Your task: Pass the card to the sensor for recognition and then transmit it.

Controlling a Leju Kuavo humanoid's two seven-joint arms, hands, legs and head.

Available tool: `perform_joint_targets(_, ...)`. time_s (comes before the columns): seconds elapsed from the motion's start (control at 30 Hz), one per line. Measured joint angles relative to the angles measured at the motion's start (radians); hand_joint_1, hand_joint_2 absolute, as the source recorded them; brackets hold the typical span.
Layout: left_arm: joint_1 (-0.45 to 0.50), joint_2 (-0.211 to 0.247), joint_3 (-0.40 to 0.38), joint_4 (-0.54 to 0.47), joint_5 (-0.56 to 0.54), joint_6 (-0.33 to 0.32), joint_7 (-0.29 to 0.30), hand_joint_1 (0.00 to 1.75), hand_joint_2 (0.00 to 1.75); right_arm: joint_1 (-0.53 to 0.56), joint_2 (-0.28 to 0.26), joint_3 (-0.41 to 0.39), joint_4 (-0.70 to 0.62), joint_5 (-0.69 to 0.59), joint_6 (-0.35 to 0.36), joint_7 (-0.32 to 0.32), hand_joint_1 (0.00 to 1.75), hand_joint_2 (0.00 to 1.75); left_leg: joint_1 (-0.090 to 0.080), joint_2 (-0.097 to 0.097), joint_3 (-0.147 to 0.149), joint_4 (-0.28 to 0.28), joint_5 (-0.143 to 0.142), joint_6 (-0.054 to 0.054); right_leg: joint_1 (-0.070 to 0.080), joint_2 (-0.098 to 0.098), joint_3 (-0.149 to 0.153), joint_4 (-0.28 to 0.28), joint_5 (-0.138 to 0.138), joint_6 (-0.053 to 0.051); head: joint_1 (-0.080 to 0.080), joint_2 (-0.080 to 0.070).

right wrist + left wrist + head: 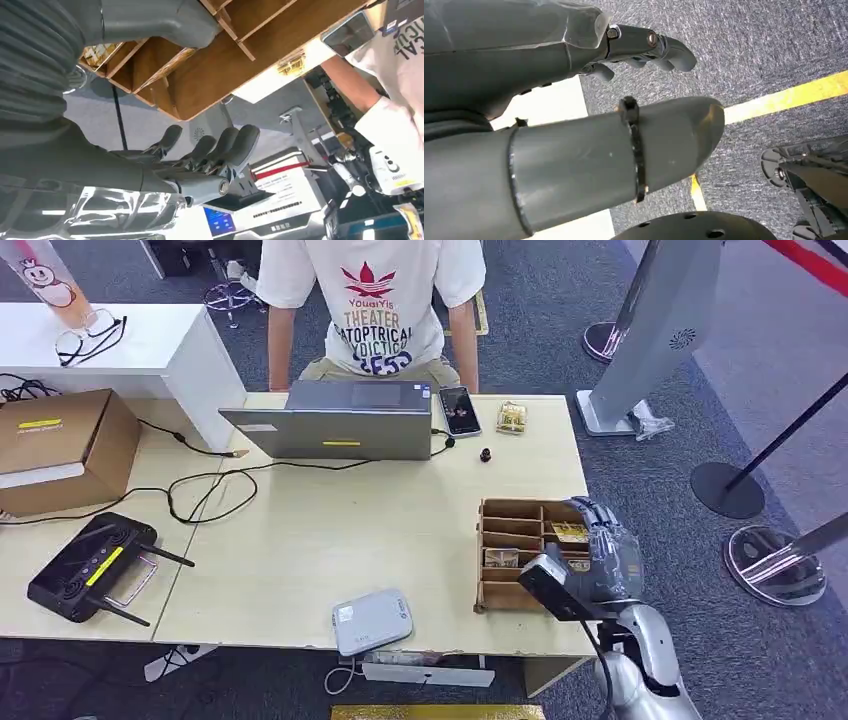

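From up at head height, the wooden card tray (520,550) sits at the right end of the table, and the right hand (605,550) hangs over the tray's right-hand compartments with nothing in its grasp. A yellow-printed card (570,532) lies flat in a compartment just beside the fingers, on the tray's far side, so the reach looks to be a short dip down and inward; the right arm is plainly the nearer one. Left of the tray and near the table's front edge lies the grey sensor box (372,621). Beyond the tray a person's white shirt reads "THEATER", with further lines below it. At the left wrist, the left hand (644,47) hangs over blue carpet with a yellow floor line, fingers loosely curled, holding nothing. At the right wrist, the tray's partitions lie close by the thumb, fingers (235,145) apart and free.
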State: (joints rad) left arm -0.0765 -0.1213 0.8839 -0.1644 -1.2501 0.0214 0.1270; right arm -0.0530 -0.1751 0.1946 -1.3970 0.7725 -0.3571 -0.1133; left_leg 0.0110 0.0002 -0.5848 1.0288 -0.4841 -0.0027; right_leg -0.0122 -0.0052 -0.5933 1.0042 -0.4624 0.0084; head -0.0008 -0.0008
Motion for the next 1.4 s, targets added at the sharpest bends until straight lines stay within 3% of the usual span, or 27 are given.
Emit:
perform_joint_targets(0.3,0.001,0.000,0.008,0.000,0.006,0.003,-0.001,0.00,0.00,-0.005,-0.008,0.000,0.027,0.011,-0.003,-0.002,0.65,1.75,0.000,0.000,0.000,0.000,0.000,0.000,0.000,0.000,0.000,0.000,0.000,0.000,0.000,0.000)
perform_joint_targets(0.43,0.001,0.000,0.015,0.000,0.006,0.003,-0.002,0.00,0.00,-0.012,-0.013,0.001,0.040,0.011,-0.005,-0.002,0.82,1.75,0.000,0.000,0.000,0.000,0.000,0.000,0.000,0.000,0.000,0.000,0.000,0.000,0.000,0.000)
perform_joint_targets(0.87,-0.001,-0.002,0.016,0.000,-0.006,0.004,0.005,0.00,0.00,-0.005,-0.029,-0.002,0.051,0.013,-0.019,0.012,0.68,1.75,0.000,0.000,0.000,0.000,0.000,0.000,0.000,0.000,0.000,0.000,0.000,0.000,0.000,0.000)
perform_joint_targets(1.4,-0.003,-0.002,0.016,0.000,-0.018,0.002,0.017,0.00,0.00,0.022,-0.030,-0.027,0.048,0.027,-0.017,0.032,0.72,1.75,0.000,0.000,0.000,0.000,0.000,0.000,0.000,0.000,0.000,0.000,0.000,0.000,0.000,0.000)
